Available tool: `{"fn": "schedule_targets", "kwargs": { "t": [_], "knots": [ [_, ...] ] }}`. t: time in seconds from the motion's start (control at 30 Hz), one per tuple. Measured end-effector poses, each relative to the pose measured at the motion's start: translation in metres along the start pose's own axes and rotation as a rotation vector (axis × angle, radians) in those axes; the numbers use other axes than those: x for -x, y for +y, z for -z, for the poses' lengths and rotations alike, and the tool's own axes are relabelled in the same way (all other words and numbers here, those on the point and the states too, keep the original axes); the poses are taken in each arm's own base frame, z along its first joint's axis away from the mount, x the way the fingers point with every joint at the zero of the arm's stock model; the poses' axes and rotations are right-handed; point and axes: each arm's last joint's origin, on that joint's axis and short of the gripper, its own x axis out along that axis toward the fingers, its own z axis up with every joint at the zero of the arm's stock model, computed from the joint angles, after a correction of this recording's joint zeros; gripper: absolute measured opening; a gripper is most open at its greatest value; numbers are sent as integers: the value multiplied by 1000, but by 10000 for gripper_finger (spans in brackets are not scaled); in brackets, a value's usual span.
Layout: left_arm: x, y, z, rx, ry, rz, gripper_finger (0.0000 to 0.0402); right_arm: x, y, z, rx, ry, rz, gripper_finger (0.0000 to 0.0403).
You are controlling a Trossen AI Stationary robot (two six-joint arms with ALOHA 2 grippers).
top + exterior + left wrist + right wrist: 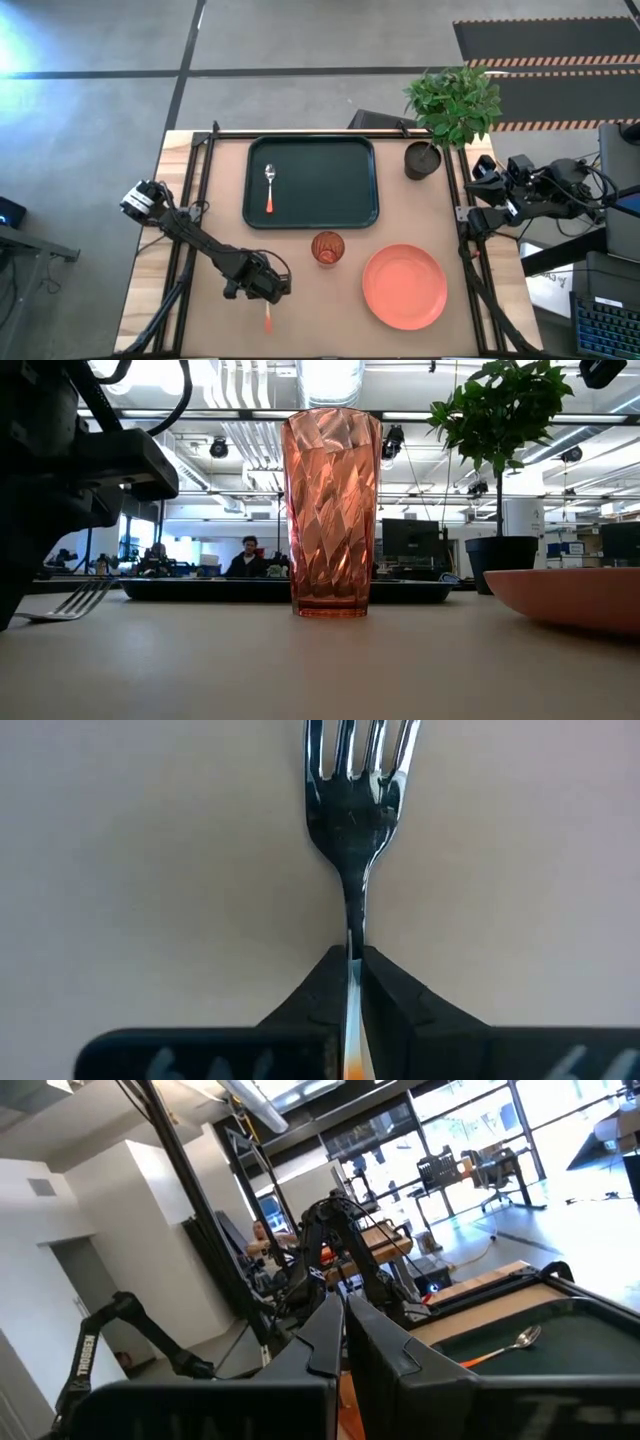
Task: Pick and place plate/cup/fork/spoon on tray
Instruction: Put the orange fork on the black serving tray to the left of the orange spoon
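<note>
My left gripper (265,288) is near the table's front edge, left of the cup, shut on the fork (355,810). The fork's orange handle (268,322) sticks out toward the near edge. Its tined head shows low over the table in the low view (70,603). The spoon (270,187) lies in the left part of the dark green tray (340,215). The red ribbed cup (327,247) stands upright on the table in front of the tray. The coral plate (404,286) lies flat to the cup's right. My right gripper (342,1320) is shut and empty, at the table's right edge. My left gripper pinches the fork's thin neck (352,935) between its two fingers, just behind the head where the orange handle begins. The fingers come from above, pointing down, one on each side of the neck. The fork lies about level; I cannot tell whether it is clear of the table.
A dark plant pot (422,160) with a green plant stands at the tray's far right corner. Black frame rails run along the table's left and right sides. Bare tabletop lies between the fork and the tray's near rim. A person shows far behind the table (248,560).
</note>
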Motion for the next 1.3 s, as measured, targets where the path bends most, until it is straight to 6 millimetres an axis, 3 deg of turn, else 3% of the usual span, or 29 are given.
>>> {"fn": "schedule_targets", "kwargs": {
  "t": [0.2, 0.33, 0.47, 0.67, 0.83, 1.1, 1.3],
  "knots": [
    [12, -4, 3, -8, 12, 24, 2, 0, 0, 0, 0, 0, 0, 9],
    [40, 2, -3, -3, -128, 59, 1, 0, 0, 0, 0, 0, 1, 9],
    [87, 8, -21, 20, -275, 91, 1, 0, 0, 0, 0, 0, 1, 9],
    [140, 18, -73, -48, -377, 31, 0, 0, 0, 0, 1, -2, 8, 9],
    [162, 20, -126, -112, -414, -4, 0, 0, 0, 0, 1, -2, 8, 9],
    [178, 5, -204, -218, -507, 83, 0, 0, -1, 0, 1, -11, 29, 9],
    [179, 15, -236, -214, -485, 45, 0, 0, -1, 0, 1, -13, 35, 9]
  ]
}}
